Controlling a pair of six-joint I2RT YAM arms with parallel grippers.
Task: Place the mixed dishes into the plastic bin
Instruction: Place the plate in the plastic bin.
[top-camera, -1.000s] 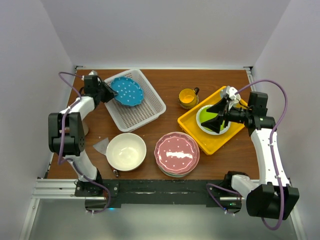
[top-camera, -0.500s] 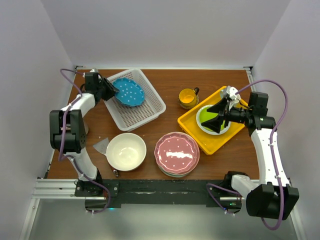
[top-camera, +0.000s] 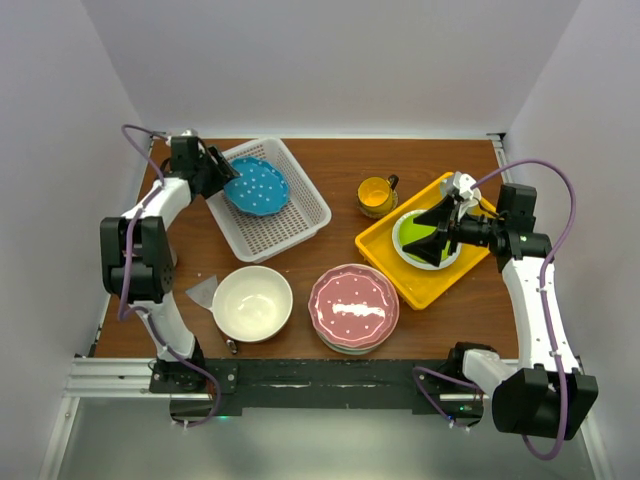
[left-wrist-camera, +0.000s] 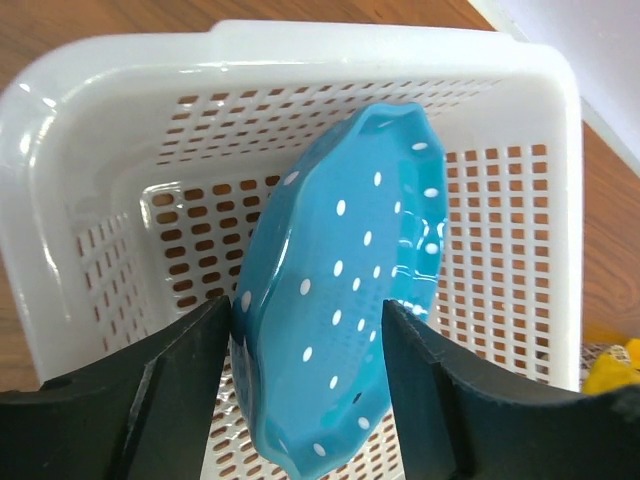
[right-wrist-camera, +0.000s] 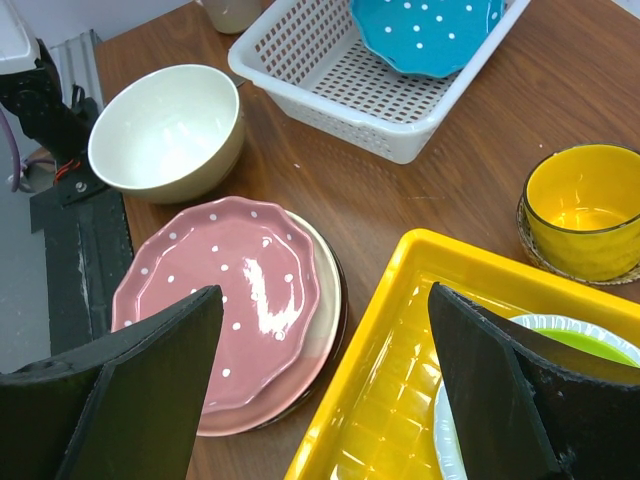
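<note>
Release step: the left claw (left-wrist-camera: 306, 308), jaws apart on either side of the blue white-dotted plate (top-camera: 255, 185) leaning tilted inside the white plastic bin (left-wrist-camera: 380, 38), should next lift clear and fetch the cream bowl (top-camera: 252, 303) from the tabletop (top-camera: 400, 165); the right claw (right-wrist-camera: 325, 292) hangs wide.

1. The basket (top-camera: 290, 238) at upper left is white, with a grid of small holes across its floor and sides.
2. The blue plate (top-camera: 255, 185) inside it is bright turquoise with white dots.
3. The pink plate (top-camera: 353, 303) at lower centre has white dots.
4. The bowl (top-camera: 252, 303) at lower left is plain cream.
5. The mug (top-camera: 376, 195) at upper centre is yellow.
6. The tray (top-camera: 385, 255) at right is yellow.
7. The green plate (top-camera: 408, 232) on it is lime with a white rim.
8. The table (top-camera: 330, 165) is brown wood.
</note>
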